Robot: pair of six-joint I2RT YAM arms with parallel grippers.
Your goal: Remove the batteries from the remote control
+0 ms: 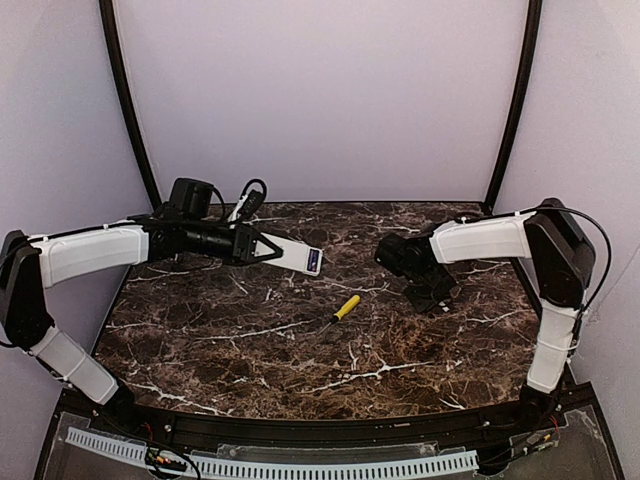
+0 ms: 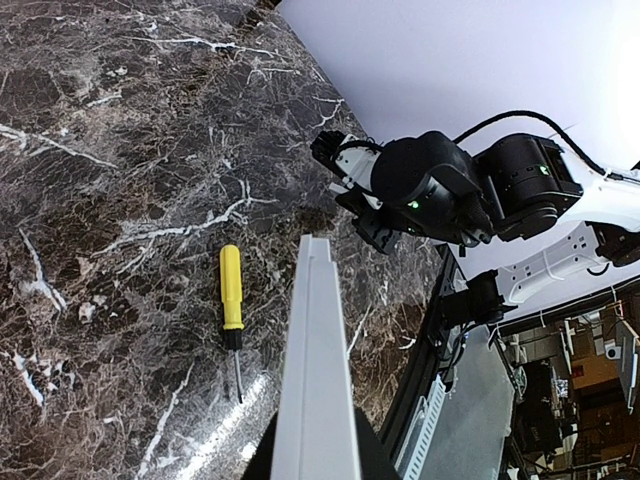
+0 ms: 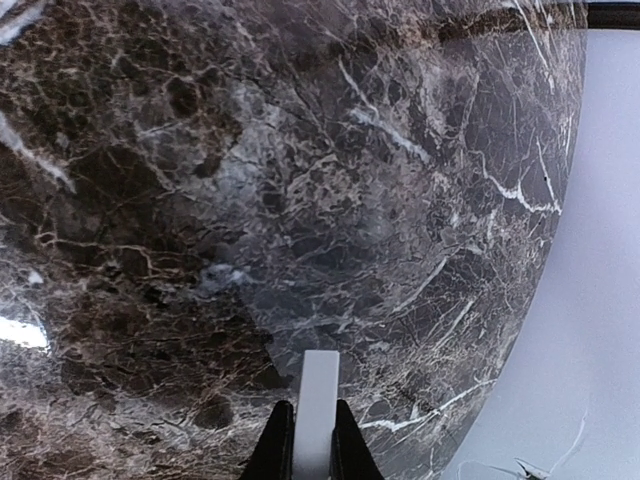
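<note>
Dark brown marble tabletop (image 1: 250, 350) with white veins, plain pale walls around. Left gripper (image 1: 272, 249) is clamped on one end of the remote control (image 1: 298, 256), holding it off the tabletop near the far-left corner, roughly level, with the dark-screen end pointing toward the middle. The left wrist view shows the remote edge-on, a thin white slab running out from between the jaws. Yellow-handled screwdriver (image 1: 346, 307) lies flat about mid-tabletop, untouched, handle toward the far right and tip toward the near left. Right gripper (image 1: 432, 296) hangs over the right half of the tabletop, beside the screwdriver but apart from it. Its jaws are narrow, pinching a small white cover piece (image 3: 319, 395) between the fingers (image 3: 280, 450), the piece standing out past the fingertips.
</note>
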